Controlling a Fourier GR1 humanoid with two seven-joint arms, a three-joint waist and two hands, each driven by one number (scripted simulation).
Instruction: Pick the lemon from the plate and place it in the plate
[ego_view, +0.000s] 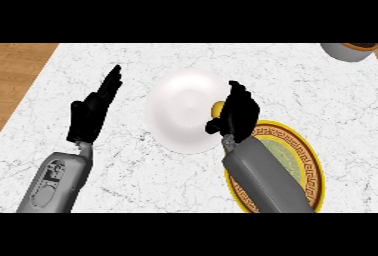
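- The table (148, 185) is white marble; its left edge runs slantwise down the view, with a strip of wooden floor (18, 70) showing beyond it at the upper left.
- Open marble lies along the top of the table, above the plates, and in the wide stretch between the two forearms near the lower edge.
- Two plates are in sight: a plain white plate (177, 107) near the middle, and a yellow-rimmed patterned plate (306, 155) at the lower right, just beside it.
- The right forearm lies across the patterned plate and hides much of its left side, so whether the two rims touch I cannot tell.
- One lemon (218, 108) shows, only as a small yellow patch at the right rim of the white plate.
- The right robot hand (238, 112) sits over that rim with its fingers curled round the lemon, covering most of it.
- The left robot hand (94, 111) is open at the left, well apart from the white plate, fingers straight and pointing up and away; it holds nothing.
- A grey round container (347, 51) is cut off by the view's upper right corner, well apart from the plates; something brown shows inside it, too little to name.
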